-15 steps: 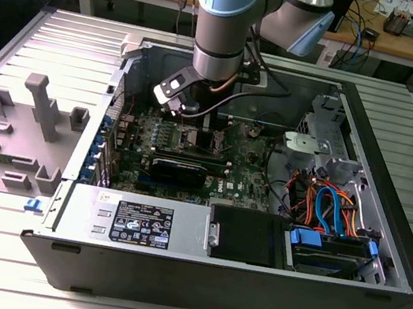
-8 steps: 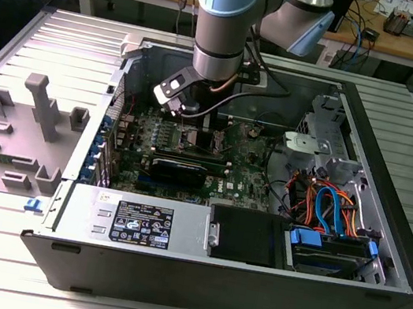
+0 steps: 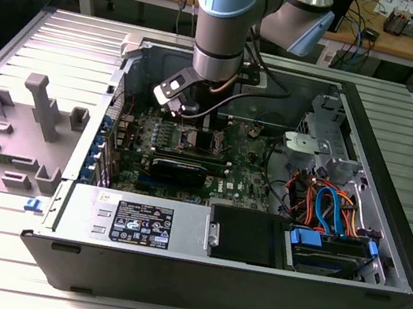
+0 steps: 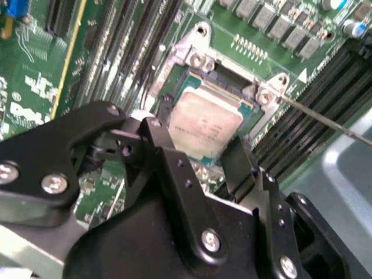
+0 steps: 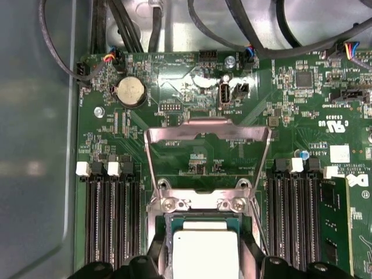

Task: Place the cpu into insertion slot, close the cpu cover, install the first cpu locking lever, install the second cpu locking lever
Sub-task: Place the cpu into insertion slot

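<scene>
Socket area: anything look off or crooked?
Nothing damaged or askew. The cpu lies flat and square in the insertion slot. The cpu cover is swung open away from it, and a thin locking lever juts out unlatched, so the slot isn't closed yet. The pincer is right over the cpu.

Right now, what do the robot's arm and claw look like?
The arm is a stack of thick round joints, silvery grey metal with pale blue caps. A brownish cable loops at its wrist beside a small black-and-white box. The claw is black, built of hinged bars dotted with silver screws.
</scene>
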Controlling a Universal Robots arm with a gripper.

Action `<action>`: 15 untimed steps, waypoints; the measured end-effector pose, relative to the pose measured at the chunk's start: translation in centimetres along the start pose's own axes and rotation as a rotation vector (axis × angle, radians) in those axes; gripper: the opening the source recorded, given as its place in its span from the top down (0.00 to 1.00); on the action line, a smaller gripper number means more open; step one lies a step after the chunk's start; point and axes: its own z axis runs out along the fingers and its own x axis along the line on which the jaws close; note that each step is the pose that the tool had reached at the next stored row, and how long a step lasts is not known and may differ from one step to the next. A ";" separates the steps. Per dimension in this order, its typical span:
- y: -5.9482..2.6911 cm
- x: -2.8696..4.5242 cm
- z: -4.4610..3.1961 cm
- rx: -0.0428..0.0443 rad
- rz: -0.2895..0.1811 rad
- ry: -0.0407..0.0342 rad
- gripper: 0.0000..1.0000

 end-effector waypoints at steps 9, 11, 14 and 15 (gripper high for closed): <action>0.00 0.02 0.00 0.0002 0.000 0.0004 0.39; 0.00 0.02 0.00 0.0002 0.000 0.0003 0.39; 0.00 0.02 0.01 0.0003 0.000 0.0002 0.39; 0.00 0.02 0.01 0.0002 0.000 0.0003 0.39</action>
